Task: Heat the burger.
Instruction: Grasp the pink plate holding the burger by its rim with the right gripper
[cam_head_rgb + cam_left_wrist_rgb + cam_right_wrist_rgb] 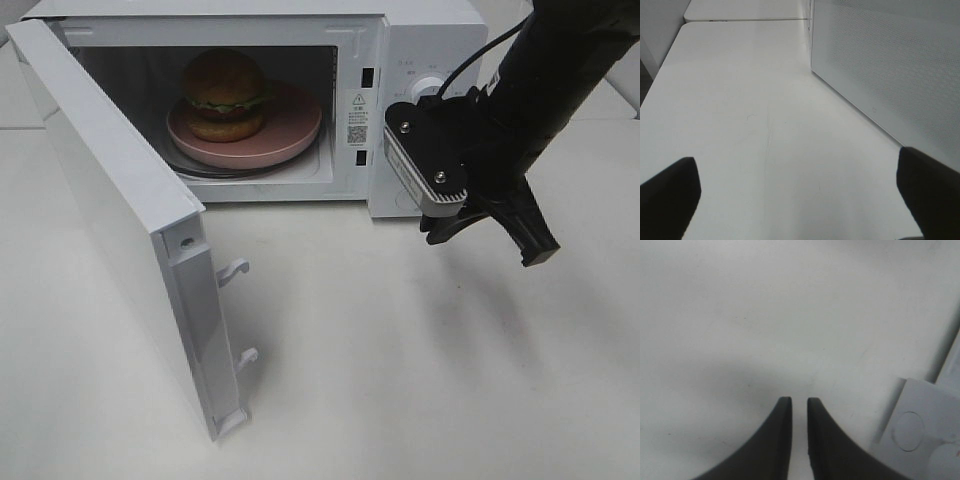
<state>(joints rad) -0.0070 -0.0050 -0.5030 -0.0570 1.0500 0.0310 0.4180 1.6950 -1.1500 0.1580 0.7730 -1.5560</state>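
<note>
The burger sits on a round pink plate inside the white microwave, whose door stands wide open to the left. My right gripper hangs above the table in front of the microwave's control panel, pointing down. In the right wrist view its fingers stand a narrow crack apart with nothing between them. My left gripper is wide open and empty over bare table, beside the microwave's open door. The exterior high view does not show the left arm.
The open door juts far out over the table's left front, with two latch hooks on its edge. A round dial sits on the control panel. A white corner of the microwave lies close to the right fingers.
</note>
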